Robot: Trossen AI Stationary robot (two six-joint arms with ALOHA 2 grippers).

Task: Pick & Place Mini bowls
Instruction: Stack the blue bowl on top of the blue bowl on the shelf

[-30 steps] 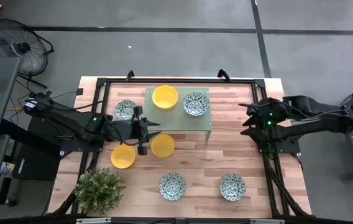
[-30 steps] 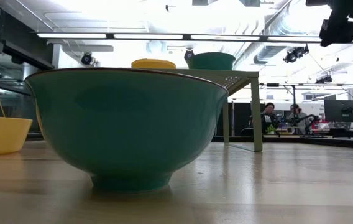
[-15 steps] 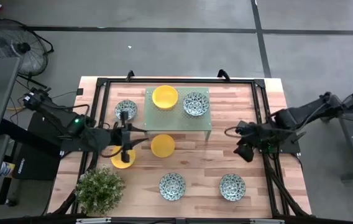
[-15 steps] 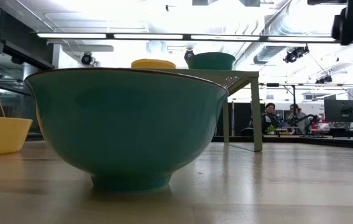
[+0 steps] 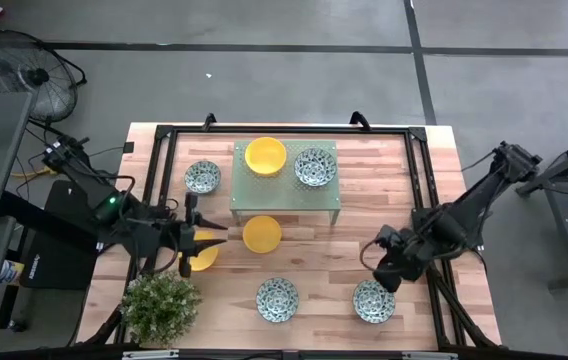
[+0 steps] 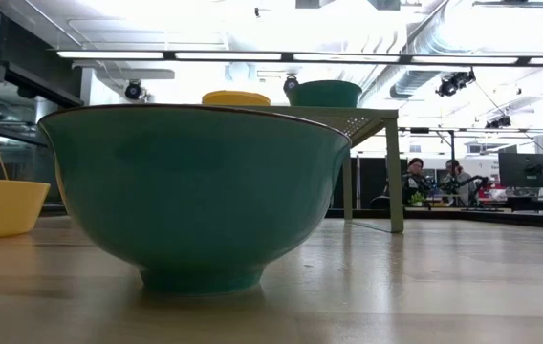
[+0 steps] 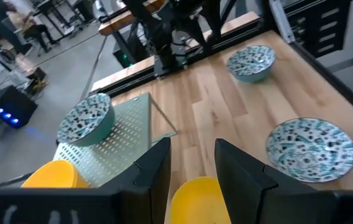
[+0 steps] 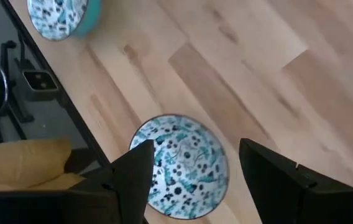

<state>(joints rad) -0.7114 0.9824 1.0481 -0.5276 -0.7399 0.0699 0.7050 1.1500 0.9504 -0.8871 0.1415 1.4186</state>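
Above the wooden table (image 5: 364,225), both claws are hovering over small round bowls.
Right claw (image 5: 379,268), fingers wide apart, is hanging over a blue-green patterned white bowl (image 5: 373,300); left claw (image 5: 192,245), partly parted, empty, is hanging over a plain yellow bowl (image 5: 202,256).

A large teal-sided bowl (image 6: 195,191) stands upright on the wooden table (image 6: 424,287), close to the camera and filling the middle of the low view; a yellow bowl (image 6: 2,205) sits at the left edge, partly cut off; behind, a pale green perforated stand (image 6: 372,143) carries a second yellow bowl (image 6: 236,97) and a teal-sided bowl (image 6: 324,93) side by side; far off at the right, people (image 6: 415,179) sit at desks beside a monitor (image 6: 528,170).
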